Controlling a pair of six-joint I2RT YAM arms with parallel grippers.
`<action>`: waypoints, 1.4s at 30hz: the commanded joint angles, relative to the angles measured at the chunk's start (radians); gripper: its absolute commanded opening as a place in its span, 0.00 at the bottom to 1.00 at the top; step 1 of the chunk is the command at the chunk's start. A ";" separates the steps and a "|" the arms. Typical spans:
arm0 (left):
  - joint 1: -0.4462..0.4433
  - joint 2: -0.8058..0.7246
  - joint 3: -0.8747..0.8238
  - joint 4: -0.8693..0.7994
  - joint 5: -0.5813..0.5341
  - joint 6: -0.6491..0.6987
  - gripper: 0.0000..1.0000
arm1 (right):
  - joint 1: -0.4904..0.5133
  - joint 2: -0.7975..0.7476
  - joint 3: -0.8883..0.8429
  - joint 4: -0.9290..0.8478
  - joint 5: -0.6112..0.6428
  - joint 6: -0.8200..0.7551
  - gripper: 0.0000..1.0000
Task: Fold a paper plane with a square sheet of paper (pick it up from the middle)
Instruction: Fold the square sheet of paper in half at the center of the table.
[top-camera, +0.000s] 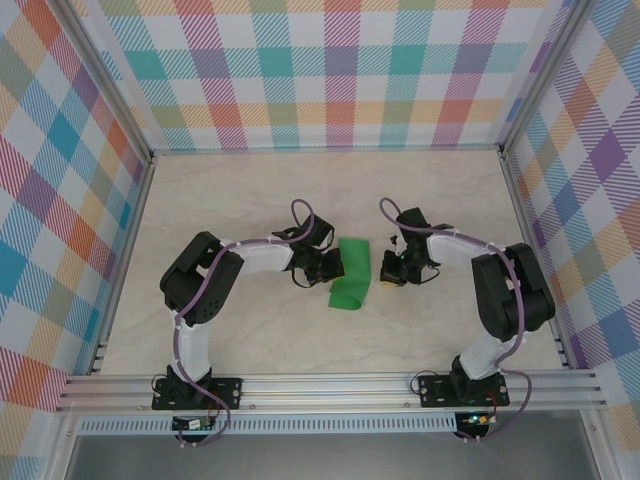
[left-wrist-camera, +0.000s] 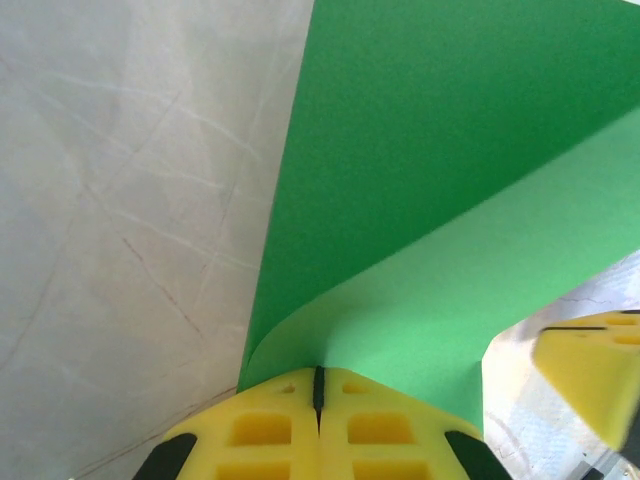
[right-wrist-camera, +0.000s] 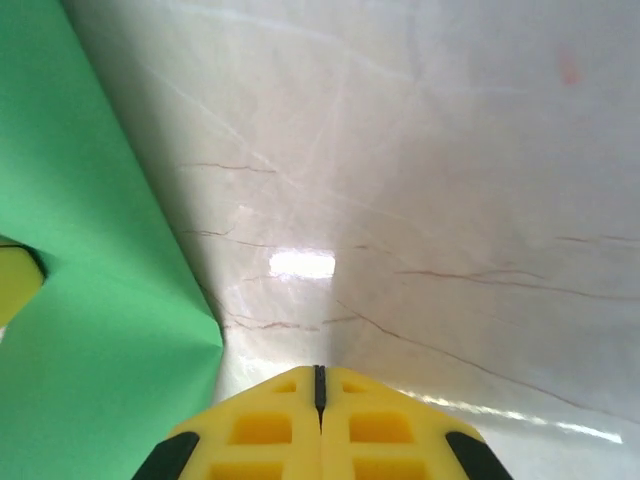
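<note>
Closed left pincer (left-wrist-camera: 319, 385) abuts curled edge of green paper (left-wrist-camera: 430, 180); closed, empty right pincer (right-wrist-camera: 320, 378) alongside.

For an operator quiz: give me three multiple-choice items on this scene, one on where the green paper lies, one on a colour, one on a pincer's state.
1. From above, the square sheet of paper lies: A between the left pincer and right pincer; B against the far wall; C on the front rail.
2. The right pincer's fingers are: A red; B yellow; C blue.
3. The right pincer is: A wide open; B shut; C gripping a cup.
Answers: A, a pincer flanks each side; B, yellow in its wrist view; B, its fingers meet along a seam.
</note>
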 joint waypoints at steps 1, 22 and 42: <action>-0.009 0.135 -0.096 -0.249 -0.123 -0.008 0.00 | 0.003 -0.082 0.012 0.042 -0.067 -0.012 0.00; -0.009 0.146 -0.085 -0.285 -0.125 0.000 0.00 | 0.036 0.198 0.105 0.185 -0.192 -0.069 0.00; -0.008 0.152 -0.100 -0.273 -0.122 -0.002 0.00 | -0.034 0.013 0.036 0.260 -0.194 0.006 0.00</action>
